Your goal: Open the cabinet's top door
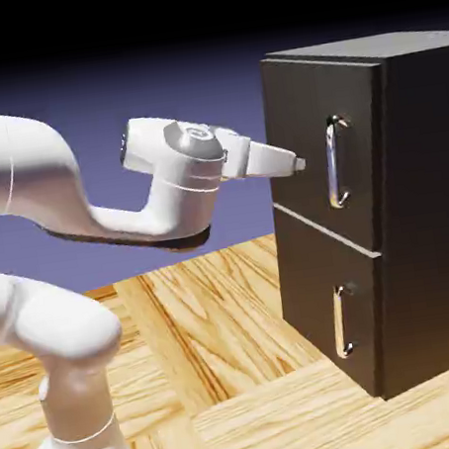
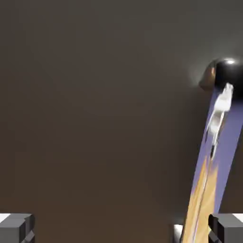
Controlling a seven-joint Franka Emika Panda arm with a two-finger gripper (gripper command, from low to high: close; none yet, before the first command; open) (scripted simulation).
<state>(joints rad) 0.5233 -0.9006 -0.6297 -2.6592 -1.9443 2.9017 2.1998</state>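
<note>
While the gripper [image 2: 121, 228] stands spread wide with nothing held, the top door [image 1: 326, 145] of the cabinet [image 1: 420, 203] lies closed just ahead of its fingertips, the upper handle [image 1: 334, 162] a little off to one side. Only the exterior view shows the lower door [image 1: 328, 295] beneath; only the hand view shows both fingertips [image 2: 17, 228], well apart.
</note>
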